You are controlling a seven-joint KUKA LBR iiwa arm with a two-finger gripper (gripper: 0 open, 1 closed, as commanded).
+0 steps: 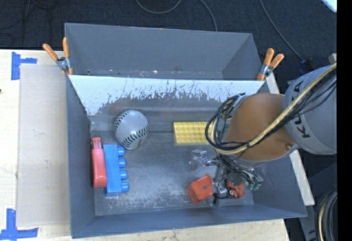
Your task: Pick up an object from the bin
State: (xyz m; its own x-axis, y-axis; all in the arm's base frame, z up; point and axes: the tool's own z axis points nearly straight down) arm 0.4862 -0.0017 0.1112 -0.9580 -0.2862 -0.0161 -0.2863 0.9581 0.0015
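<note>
The gripper (pixel 220 186) is seen low in the front right corner of the bin (pixel 165 53); an orange-red block (pixel 199 189) is found just beside it, toward the view's left; how far the gripper is opened, or whether anything is held, cannot be told.

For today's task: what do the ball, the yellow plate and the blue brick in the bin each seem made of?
Ball: likely rubber or foam, matte grey-white, with dark stitch lines.
Yellow plate: seemingly hard moulded plastic, rows of studs.
Blue brick: probably plastic too, smooth, rounded studs along one side.
</note>
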